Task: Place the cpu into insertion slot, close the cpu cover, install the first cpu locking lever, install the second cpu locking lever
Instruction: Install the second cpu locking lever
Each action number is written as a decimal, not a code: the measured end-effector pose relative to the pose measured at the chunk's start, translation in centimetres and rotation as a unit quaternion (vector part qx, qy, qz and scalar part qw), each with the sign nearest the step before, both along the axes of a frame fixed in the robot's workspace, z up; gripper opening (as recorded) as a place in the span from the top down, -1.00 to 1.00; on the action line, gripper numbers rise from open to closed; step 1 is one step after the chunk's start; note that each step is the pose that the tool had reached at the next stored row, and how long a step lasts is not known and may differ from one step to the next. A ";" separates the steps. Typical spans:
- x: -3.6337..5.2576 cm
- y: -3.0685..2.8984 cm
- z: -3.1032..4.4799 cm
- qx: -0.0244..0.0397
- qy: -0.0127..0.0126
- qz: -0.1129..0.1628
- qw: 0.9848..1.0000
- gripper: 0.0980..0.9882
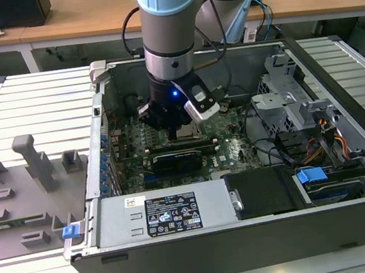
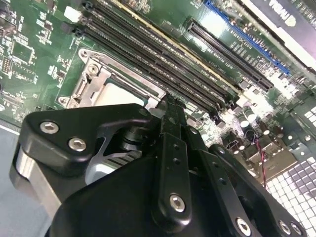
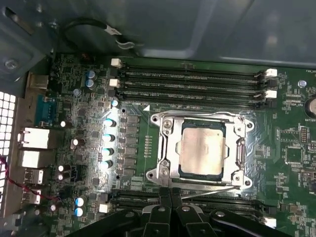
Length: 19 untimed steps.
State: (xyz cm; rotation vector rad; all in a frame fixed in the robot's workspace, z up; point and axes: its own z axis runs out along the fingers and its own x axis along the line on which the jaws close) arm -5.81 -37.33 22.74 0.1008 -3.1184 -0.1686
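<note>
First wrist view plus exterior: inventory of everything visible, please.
cpu: 1, pale silver, seated in the socket
cpu cover: 1, silver frame, down around the cpu
memory slots: several, black, in rows beside the socket
motherboard: 1, green, floor of the case
computer case: 1, grey, open on the slatted table
power supply: 1, grey, near edge of the case
fixture plate: 1, grey, exterior view's left
gripper: 1, black, at the socket's edge

Cpu (image 3: 202, 149) in insertion slot (image 3: 170, 148), under cpu cover (image 3: 242, 148).
</note>
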 end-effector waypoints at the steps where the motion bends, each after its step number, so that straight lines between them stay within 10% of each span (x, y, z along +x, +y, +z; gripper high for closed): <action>1: -0.04 -0.20 -0.11 0.005 0.000 0.000 1.000 0.98; 19: -1.03 -1.07 -2.13 0.048 0.000 0.000 0.999 0.98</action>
